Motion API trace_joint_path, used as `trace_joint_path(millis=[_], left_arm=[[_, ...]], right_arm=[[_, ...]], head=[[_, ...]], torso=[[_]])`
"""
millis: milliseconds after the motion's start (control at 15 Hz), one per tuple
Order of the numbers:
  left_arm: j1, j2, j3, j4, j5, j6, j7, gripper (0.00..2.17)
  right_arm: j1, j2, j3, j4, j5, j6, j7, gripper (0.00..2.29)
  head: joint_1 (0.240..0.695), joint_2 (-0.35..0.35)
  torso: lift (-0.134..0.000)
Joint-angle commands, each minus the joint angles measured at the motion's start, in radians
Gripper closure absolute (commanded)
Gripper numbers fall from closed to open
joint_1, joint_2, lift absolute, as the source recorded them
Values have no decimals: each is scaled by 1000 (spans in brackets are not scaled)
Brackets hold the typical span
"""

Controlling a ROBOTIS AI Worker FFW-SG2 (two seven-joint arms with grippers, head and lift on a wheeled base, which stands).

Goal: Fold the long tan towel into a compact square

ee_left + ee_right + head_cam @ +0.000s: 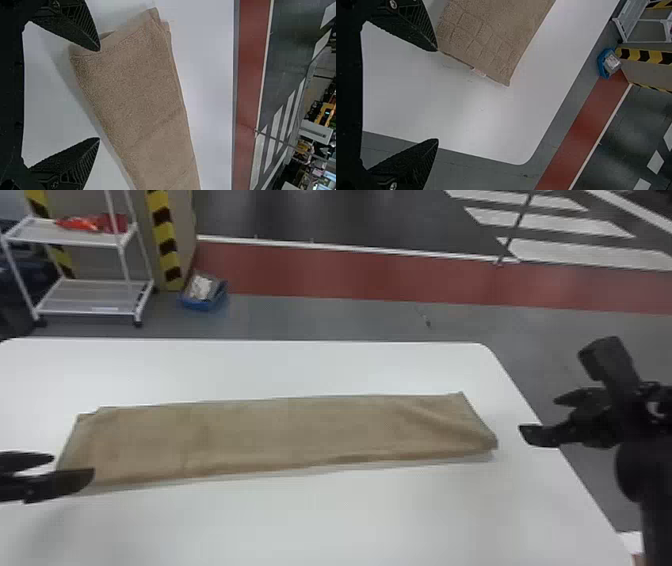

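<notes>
As the towel (280,432) lies, it's oblong (nubby, too).

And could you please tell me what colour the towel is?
The towel is tan, a light brown, seen best in the head view.

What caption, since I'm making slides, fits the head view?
Long tan towel on white table, left gripper and right gripper open.
</notes>
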Motion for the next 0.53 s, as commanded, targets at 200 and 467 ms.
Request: trace_joint_path(millis=[200,467], left_arm=[[2,-2,-1,0,1,-8,4,87],[2,-8,-12,15,49,-8,127,90]], right_arm=[[-2,0,2,0,0,-3,-1,66],[-2,0,3,3,0,-3,-1,66]], head=[[695,-167],[695,-161]], torso=[[-124],[-124]])
